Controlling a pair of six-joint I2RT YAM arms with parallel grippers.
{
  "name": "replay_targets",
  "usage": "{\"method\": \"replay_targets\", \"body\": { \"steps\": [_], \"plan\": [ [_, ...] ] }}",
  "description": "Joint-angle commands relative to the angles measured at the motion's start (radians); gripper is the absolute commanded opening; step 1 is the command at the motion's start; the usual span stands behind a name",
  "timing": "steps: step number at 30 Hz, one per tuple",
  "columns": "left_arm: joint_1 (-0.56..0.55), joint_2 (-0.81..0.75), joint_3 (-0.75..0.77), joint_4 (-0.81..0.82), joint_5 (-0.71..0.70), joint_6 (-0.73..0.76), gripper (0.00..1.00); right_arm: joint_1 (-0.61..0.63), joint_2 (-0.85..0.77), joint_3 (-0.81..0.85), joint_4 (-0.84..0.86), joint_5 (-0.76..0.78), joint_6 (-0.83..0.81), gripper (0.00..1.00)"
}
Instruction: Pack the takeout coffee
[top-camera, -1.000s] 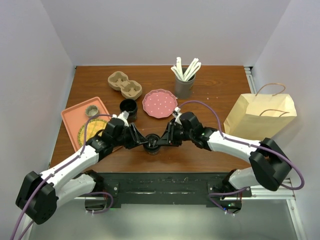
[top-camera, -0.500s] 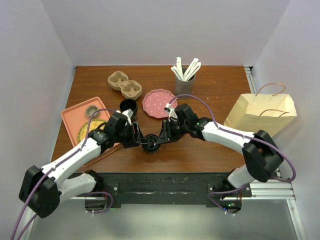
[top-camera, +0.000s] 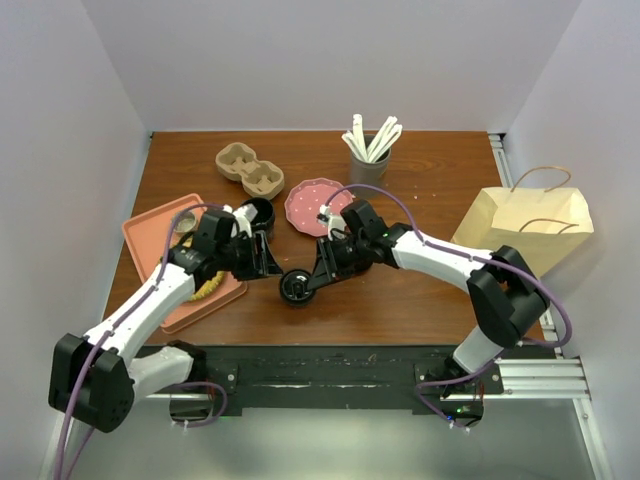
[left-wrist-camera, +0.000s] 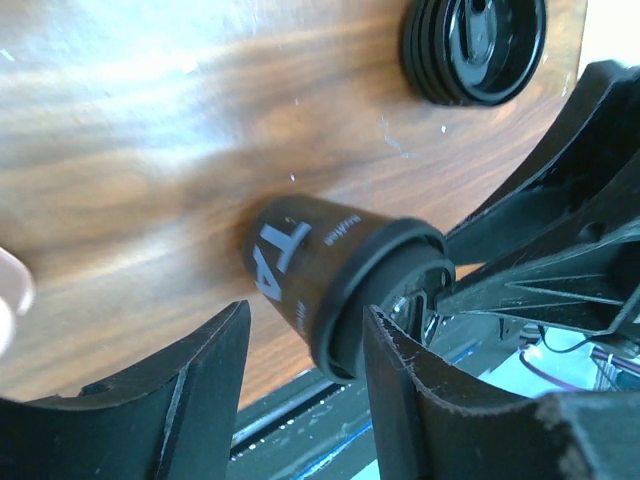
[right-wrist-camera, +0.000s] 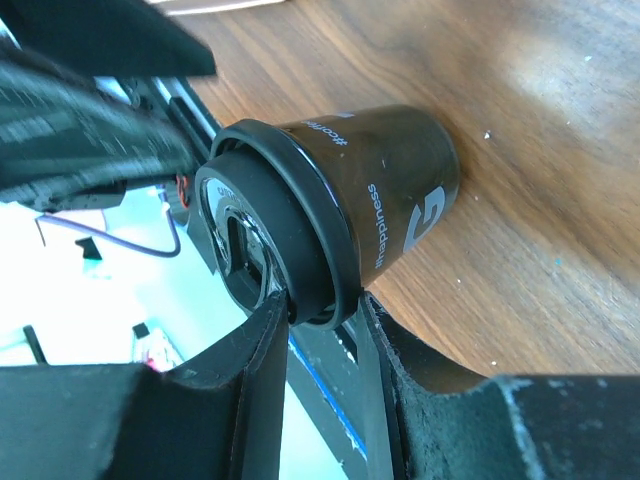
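A black takeout coffee cup with a black lid stands tilted on the wooden table, its lid leaning toward the near edge. My right gripper is shut on the lid's rim; in the right wrist view both fingers pinch the rim of the cup. My left gripper is open just left of the cup. In the left wrist view the cup lies at the fingertips with a gap to the left finger. A cardboard cup carrier sits at the back left. A brown paper bag stands at the right.
A second black cup stands behind my left gripper. A pink dotted plate, a grey holder with white stirrers and an orange tray lie around. A black ridged round object shows in the left wrist view.
Both grippers were at the cup. The left gripper has drawn back to the left and let go. The right gripper has tipped the cup, lid toward the near edge.
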Motion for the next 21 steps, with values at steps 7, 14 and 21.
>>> {"method": "replay_targets", "body": {
  "steps": [7, 14, 21],
  "plan": [
    [0.063, 0.069, 0.067, 0.098, 0.185, 0.15, 0.52, -0.025, 0.067, 0.014, -0.181, 0.104, -0.106, 0.29],
    [0.063, 0.095, 0.046, 0.101, 0.213, 0.218, 0.52, -0.034, 0.067, 0.025, -0.176, 0.083, -0.098, 0.29],
    [0.063, 0.113, 0.034, 0.121, 0.186, 0.226, 0.52, -0.039, 0.063, 0.053, -0.187, 0.076, -0.092, 0.29]
  ]
}}
